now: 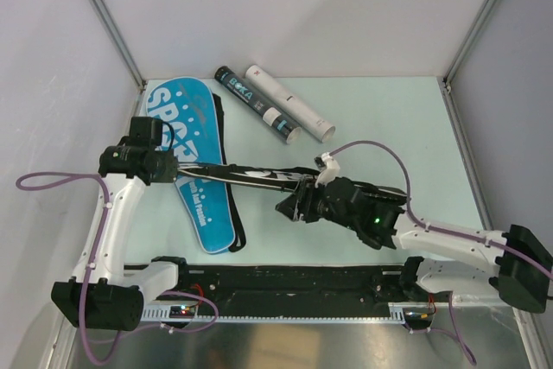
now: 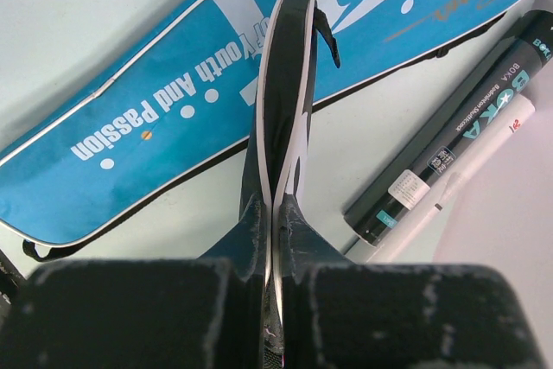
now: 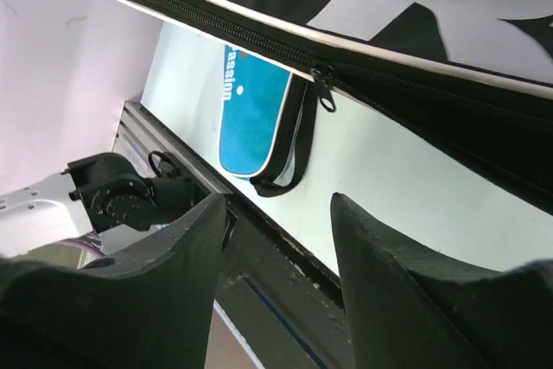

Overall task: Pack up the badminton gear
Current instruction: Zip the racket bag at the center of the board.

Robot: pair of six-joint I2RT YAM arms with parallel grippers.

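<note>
bags [image 1: 203,213] two; tubes [image 1: 289,103] two, side by side

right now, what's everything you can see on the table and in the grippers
blue bag: one, blue with white lettering, flat on the table's left side
black bag: one, black and white, crossing over the blue bag
black tube: one, black, at the back
white tube: one, white, beside the black tube
table: one, pale green
left gripper: shut on the black bag's edge
right gripper: open, by the black bag
</note>
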